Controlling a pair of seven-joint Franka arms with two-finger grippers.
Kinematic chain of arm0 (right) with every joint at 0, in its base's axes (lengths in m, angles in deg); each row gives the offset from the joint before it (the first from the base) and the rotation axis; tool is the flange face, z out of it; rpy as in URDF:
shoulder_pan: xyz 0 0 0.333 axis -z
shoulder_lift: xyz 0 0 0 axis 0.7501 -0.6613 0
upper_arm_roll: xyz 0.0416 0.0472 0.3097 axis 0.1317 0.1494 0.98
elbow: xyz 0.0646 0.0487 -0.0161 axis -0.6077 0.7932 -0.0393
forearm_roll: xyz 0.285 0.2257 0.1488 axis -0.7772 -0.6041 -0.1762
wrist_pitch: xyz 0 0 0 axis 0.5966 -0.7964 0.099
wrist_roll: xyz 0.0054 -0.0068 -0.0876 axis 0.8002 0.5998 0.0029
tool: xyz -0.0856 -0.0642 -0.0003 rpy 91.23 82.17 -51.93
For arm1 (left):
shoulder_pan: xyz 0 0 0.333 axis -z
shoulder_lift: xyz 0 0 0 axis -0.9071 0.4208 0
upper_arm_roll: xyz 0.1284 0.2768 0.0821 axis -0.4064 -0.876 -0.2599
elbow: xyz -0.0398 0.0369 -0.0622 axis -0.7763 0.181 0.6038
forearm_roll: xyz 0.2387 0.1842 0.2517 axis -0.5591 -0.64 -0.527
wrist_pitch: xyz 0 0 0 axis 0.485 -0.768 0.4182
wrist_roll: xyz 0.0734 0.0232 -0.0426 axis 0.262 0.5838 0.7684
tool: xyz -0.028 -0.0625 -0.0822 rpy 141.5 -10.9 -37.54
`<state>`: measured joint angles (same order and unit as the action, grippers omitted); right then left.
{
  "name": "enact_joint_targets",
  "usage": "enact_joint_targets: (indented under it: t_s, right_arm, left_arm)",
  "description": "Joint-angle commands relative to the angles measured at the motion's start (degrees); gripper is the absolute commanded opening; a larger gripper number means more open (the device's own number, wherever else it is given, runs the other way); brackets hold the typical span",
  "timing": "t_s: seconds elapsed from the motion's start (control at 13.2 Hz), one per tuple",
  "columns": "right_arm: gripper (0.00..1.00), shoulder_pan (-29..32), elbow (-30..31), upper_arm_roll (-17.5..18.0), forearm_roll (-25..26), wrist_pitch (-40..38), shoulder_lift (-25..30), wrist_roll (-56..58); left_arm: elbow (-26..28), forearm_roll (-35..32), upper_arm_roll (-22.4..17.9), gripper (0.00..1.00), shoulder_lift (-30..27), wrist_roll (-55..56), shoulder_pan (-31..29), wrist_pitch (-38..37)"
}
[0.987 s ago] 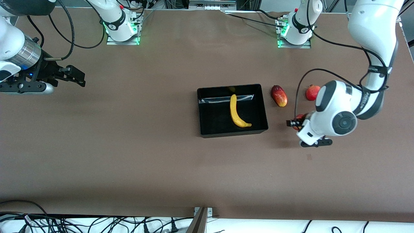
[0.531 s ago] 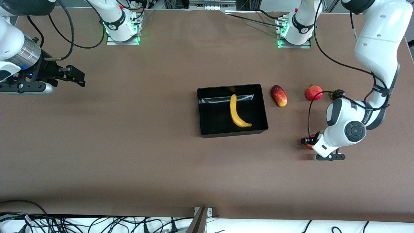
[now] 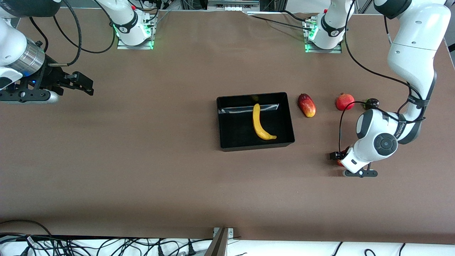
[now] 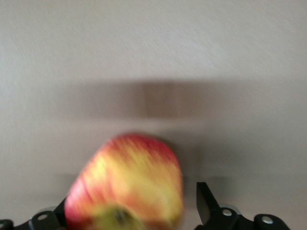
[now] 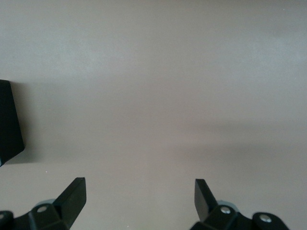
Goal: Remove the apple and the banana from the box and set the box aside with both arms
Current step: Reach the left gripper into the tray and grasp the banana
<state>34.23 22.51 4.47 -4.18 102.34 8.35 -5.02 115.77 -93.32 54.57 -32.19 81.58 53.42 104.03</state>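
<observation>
The small round red apple with yellow streaks (image 4: 125, 184) is seen between the fingers of the left tool (image 4: 132, 211). A clear gap shows between the fruit and the one finger (image 4: 205, 201) in sight, so the tool is judged to be spread, not pinching. In the front view only a sliver of the apple (image 3: 340, 162) can be made out beside the left tool (image 3: 338, 158), low at the brown desk (image 3: 142, 170), toward the left arm's end and nearer the front camera than the other loose fruit. It is judged to have been set down there to keep it out of the box's way (contact with the desk cannot be confirmed, as its underside is hidden).

The long curved yellow banana (image 3: 261, 123) lies inside the shallow rectangular black plastic box (image 3: 227, 122), so that part of the task is not yet done. An elongated red-yellow oval fruit (image 3: 306, 105) lies just beside the box, with a red crowned pomegranate (image 3: 344, 101) and a small dark object (image 3: 371, 103) (too small to identify) toward the left arm's end.

The right tool (image 5: 139, 199) is held spread over bare desk at the right arm's end, well apart from the box; that arm waits. In the right wrist view only a black corner of the box (image 5: 9, 122) is shown. In the front view the right tool (image 3: 80, 83) is partly cut off.
</observation>
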Motion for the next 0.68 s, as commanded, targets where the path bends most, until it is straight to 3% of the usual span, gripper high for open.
enact_joint_targets:
  t_s: [0.0,0.15,0.3,0.61]
  right_arm:
    - [1.00,0.31,-0.65,0.13,-0.98,-0.11,-0.02,0.13]
    - [1.00,0.31,-0.65,0.05,-0.98,-0.11,-0.02,0.13]
    - [1.00,0.31,-0.65,0.05,-0.98,-0.11,-0.02,0.13]
    - [1.00,0.31,-0.65,0.05,-0.98,-0.20,-0.02,0.22]
  left_arm:
    - [0.11,12.62,-1.10,1.00,-10.20,6.40,7.88,-10.47]
    - [-0.94,18.12,-1.54,1.00,-13.30,16.22,15.25,-14.43]
    - [-3.22,18.66,-2.24,1.00,-12.00,27.11,23.61,-15.68]
    - [-2.00,17.79,-1.54,1.00,-6.04,34.10,30.84,-9.20]
